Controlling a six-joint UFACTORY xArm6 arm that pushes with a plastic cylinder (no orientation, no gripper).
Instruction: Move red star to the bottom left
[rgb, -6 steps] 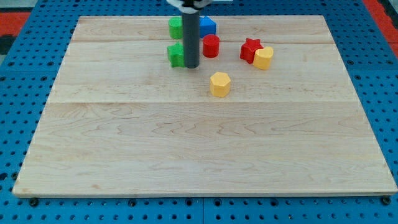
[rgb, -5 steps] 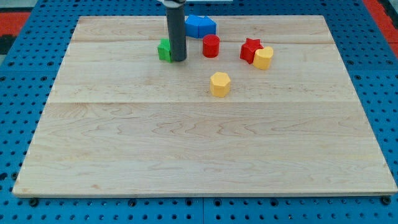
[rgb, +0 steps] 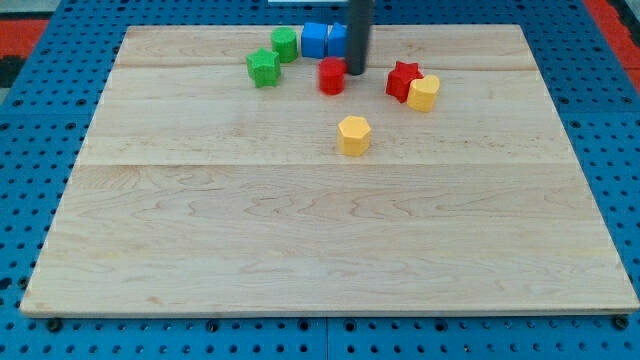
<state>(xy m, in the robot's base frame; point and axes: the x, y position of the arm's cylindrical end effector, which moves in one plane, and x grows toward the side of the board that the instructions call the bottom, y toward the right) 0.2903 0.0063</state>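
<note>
The red star (rgb: 402, 79) lies near the view's top, right of centre, touching a yellow block (rgb: 423, 93) on its right. My tip (rgb: 356, 72) stands left of the star, right beside a red cylinder (rgb: 332, 76) and just below a blue block (rgb: 337, 40). A gap separates the tip from the star.
A second blue block (rgb: 314, 40) sits left of the first. Two green blocks (rgb: 285, 43) (rgb: 263, 68) lie further left. A yellow hexagonal block (rgb: 353, 135) lies below the red cylinder. The wooden board (rgb: 320, 250) rests on a blue pegboard.
My tip has moved right from beside the green block to the red cylinder's right side. The green block has shifted left and the red cylinder slightly left.
</note>
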